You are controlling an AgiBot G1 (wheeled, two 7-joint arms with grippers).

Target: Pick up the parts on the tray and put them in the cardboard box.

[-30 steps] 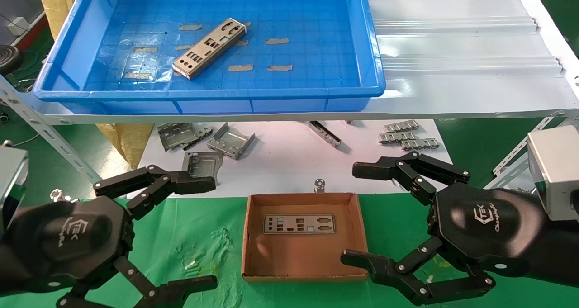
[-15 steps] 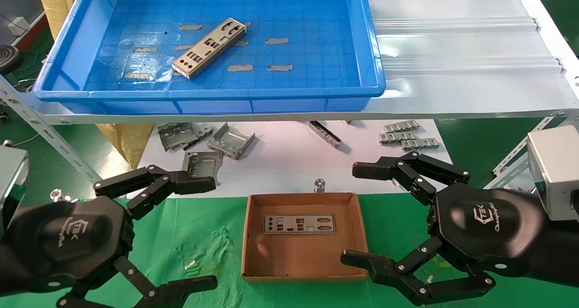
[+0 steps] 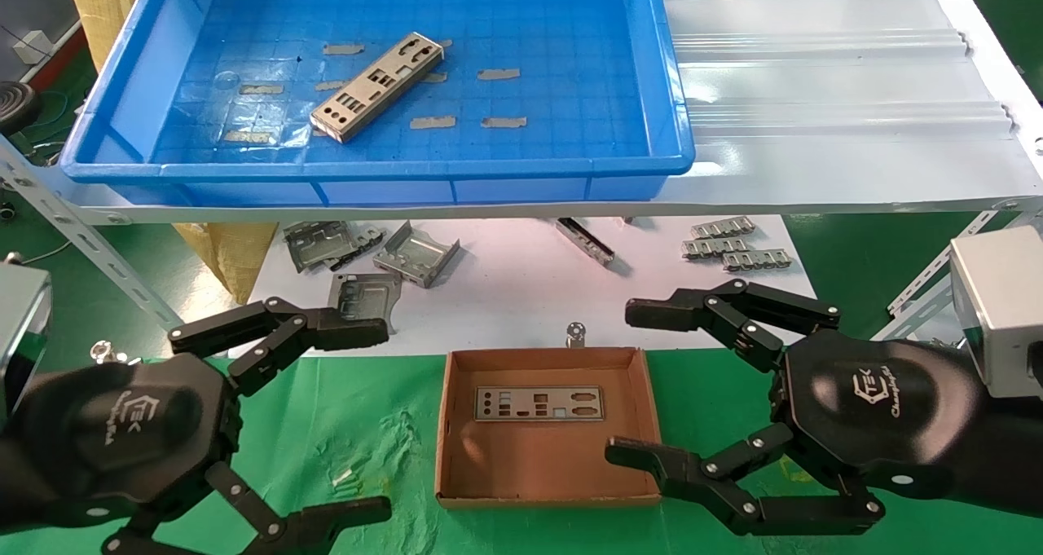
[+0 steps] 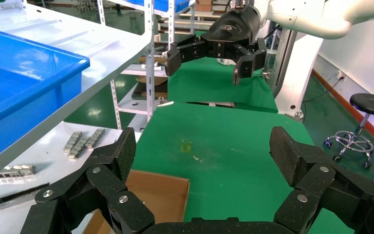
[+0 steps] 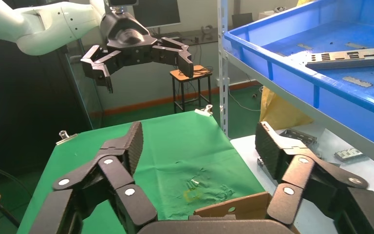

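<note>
1. On the raised shelf at the back, the large shallow bright-blue plastic tray (image 3: 668,74) is kept above the working level, so any reach into it must go up and forward over its front wall.
2. One thin, long silver-grey perforated metal plate (image 3: 377,87) lies flat and skewed on the tray's grid floor among scraps of grey tape; it is judged to be the part left to collect.
3. The small shallow brown cardboard box (image 3: 456,425) is set on the green-covered table (image 3: 358,408) directly between the two arms, where it can be reached from either side.
4. A second perforated metal plate (image 3: 539,403) is seen lying flat inside the box, parallel to its far wall, so the task is judged partly done.
5. The right tool (image 3: 644,388) is held spread wide and grasping nothing, just beside the box's right wall, with its lower finger over the near right corner.
6. The left tool (image 3: 371,420) is held released and vacant, high over the table to the left of the box, apparently parked.
7. The bent grey metal brackets (image 3: 371,253) and small ridged clips (image 3: 733,245) on the white lower surface lie well apart from both tools and are not part of the task.
</note>
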